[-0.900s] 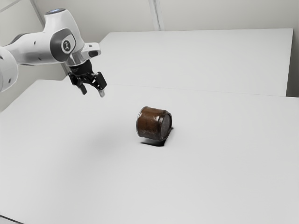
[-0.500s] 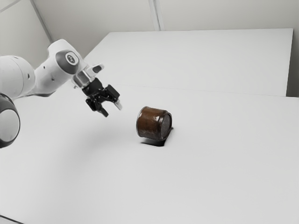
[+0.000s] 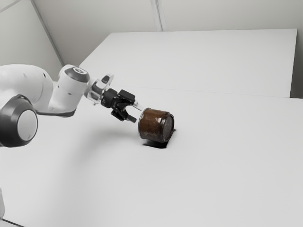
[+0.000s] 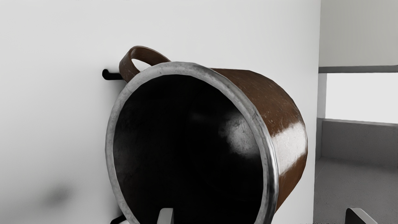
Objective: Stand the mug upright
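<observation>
- Arm (image 3: 68, 97) reached forward; gripper (image 3: 136, 113) was tilted downward near the mug (image 3: 154, 125), fingers (image 4: 165, 216) spread, nothing grasped
- Mug lay sideways on the tabletop (image 3: 213, 175)
- Wrist view cut off part of the rim (image 4: 271, 155)

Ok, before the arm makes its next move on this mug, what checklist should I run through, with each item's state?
1. Gripper open for a grasp: ok, its fingers stand apart.
2. Mug upright: not ok, it lies on its side.
3. Mouth facing the gripper: ok, the rim is turned toward it.
4. Fingers lined up across the wall: ok by the wrist view, one fingertip before the opening, the other beyond the outer wall.
5. Handle out of the fingers' way: ok, it sits apart from both.
6. Fingers free of contact with the rim: cannot tell.
</observation>
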